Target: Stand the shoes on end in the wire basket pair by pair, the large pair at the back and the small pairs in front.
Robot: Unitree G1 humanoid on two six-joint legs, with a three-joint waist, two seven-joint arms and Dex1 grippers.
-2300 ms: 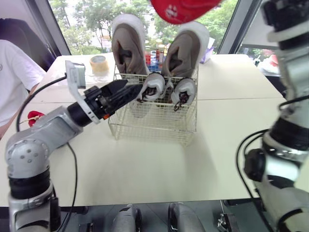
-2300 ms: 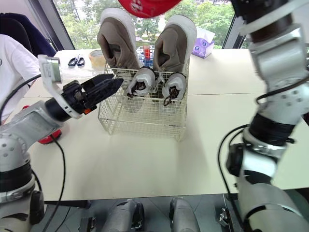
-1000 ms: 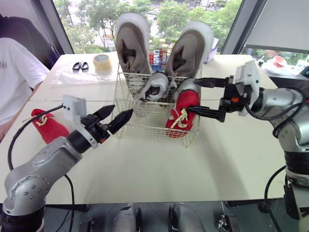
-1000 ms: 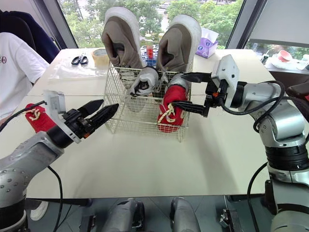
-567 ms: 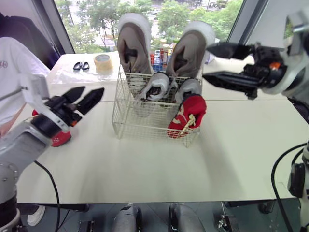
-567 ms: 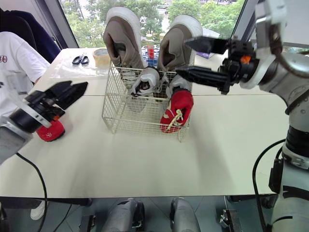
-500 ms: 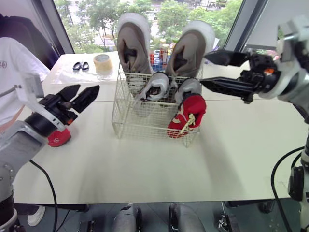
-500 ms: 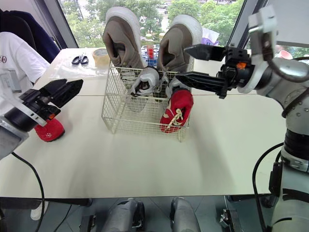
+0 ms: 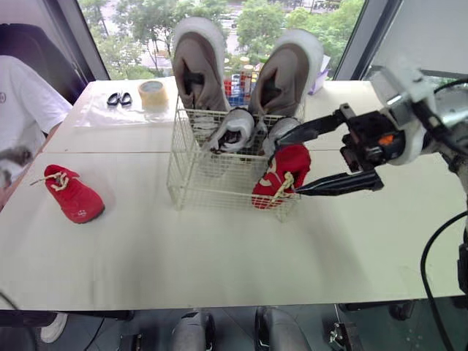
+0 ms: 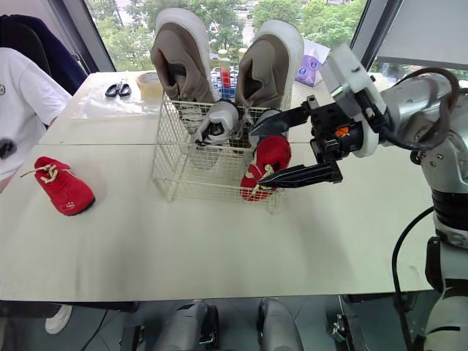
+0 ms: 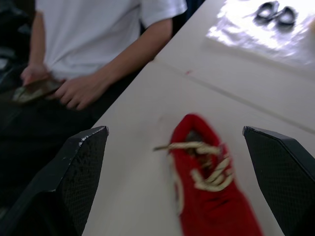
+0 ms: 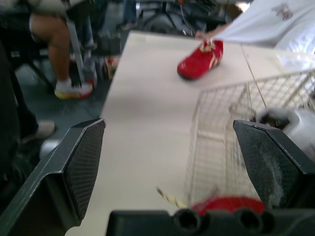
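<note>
Our right end effector (image 9: 290, 166) gapes wide and empty, flanking the soft red laced shoe (image 9: 281, 175) in the wire-grid basket (image 9: 212, 179). Our left end effector (image 11: 173, 129), equally open, frames the other red shoe (image 11: 211, 196).

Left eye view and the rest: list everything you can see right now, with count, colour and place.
wire basket: 1, white, middle of the table
large shoes: 2, taupe with white soles, on end at the basket's back
small shoes: 2, grey and white, in the basket in front of the large pair
red shoes: 2, red with tan laces; one at the basket's front right corner, the other lying on the table to the left
scissors: 1, black, far left of the table
tape roll: 1, tan, beside the scissors
tissue pack: 1, purple, far right
table: 1, cream
person: 1, white shirt, seated at the left
right hand: open, fingers either side of the basket's red shoe
left hand: open, pointing at the loose red shoe
</note>
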